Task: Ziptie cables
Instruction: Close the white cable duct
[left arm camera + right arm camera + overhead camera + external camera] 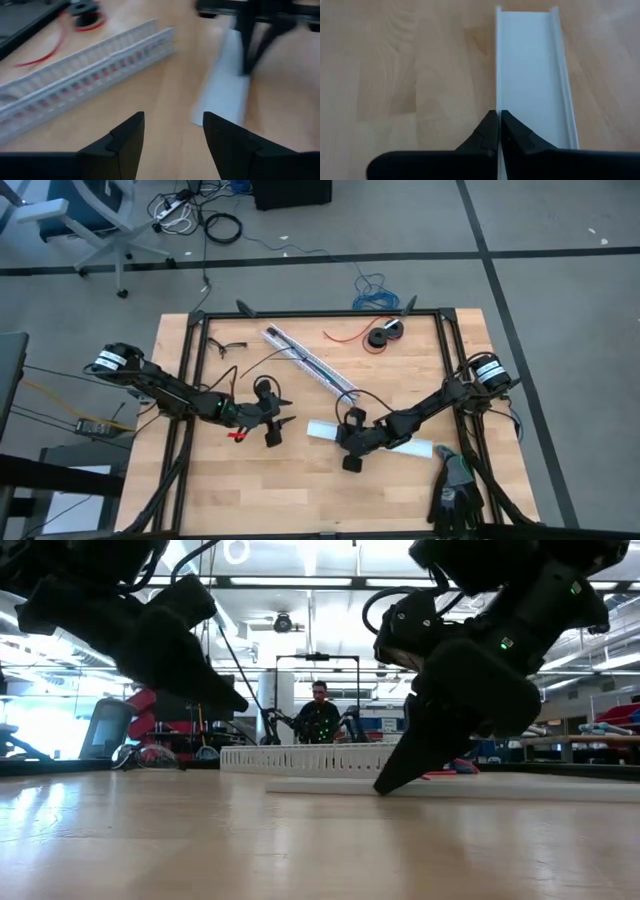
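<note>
A flat white cover strip (385, 442) (530, 75) lies on the wooden table near the middle right. My right gripper (348, 450) (498, 117) is shut with its tips down at the strip's long raised edge. My left gripper (279, 421) (173, 116) stands open well above the table, left of the strip, with nothing between its fingers. A white slotted duct (310, 365) (85, 65) lies slantwise farther back. Reddish spots show through its slots; whether these are the cables I cannot tell. My right gripper's shut fingertips meet right on the strip's raised long edge (497, 95), slanting down from the table's right. The fingers lie along the edge. The strip rests flat on the table. Whether the edge is caught between the tips I cannot tell.
A spool (385, 335) with a loose red wire (345, 336) sits at the far edge. A tangle of blue wire (372, 292) lies beyond it. Black gloves (455, 492) lie at the near right corner. A black frame (320, 313) rims the table. A person (320, 712) is in the room behind.
</note>
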`<state>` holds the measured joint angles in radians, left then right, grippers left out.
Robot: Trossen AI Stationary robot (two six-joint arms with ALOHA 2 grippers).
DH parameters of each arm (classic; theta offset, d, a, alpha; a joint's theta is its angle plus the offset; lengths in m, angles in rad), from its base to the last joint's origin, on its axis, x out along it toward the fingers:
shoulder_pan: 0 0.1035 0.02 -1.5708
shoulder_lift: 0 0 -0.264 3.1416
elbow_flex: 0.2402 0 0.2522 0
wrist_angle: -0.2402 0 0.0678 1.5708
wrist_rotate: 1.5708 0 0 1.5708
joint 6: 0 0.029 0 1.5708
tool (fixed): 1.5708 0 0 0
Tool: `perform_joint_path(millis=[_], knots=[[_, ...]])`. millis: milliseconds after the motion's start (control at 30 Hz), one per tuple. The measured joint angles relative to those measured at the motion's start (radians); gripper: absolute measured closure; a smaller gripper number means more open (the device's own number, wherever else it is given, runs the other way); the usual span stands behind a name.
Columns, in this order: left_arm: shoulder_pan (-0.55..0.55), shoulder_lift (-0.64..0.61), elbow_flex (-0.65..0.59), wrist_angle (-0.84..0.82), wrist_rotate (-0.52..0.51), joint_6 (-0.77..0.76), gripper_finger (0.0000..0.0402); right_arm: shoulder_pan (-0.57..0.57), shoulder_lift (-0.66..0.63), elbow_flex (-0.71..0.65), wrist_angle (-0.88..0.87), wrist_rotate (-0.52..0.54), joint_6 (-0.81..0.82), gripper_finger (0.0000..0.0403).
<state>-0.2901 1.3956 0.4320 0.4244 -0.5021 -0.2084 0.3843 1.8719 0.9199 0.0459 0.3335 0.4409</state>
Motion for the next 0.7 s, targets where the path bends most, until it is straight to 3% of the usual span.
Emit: perform_joint_path(millis=[333, 700], knots=[[-0.001, 0.006, 0.002, 0.063, 0.070, 0.200, 0.0188, 0.000, -0.129, -0.002, -0.033, -0.038, -0.032, 0.0402], [-0.044, 0.006, 0.002, 0.113, 0.070, 0.571, 0.0188, -0.014, -0.227, -0.002, -0.130, -0.128, -0.043, 0.0403]])
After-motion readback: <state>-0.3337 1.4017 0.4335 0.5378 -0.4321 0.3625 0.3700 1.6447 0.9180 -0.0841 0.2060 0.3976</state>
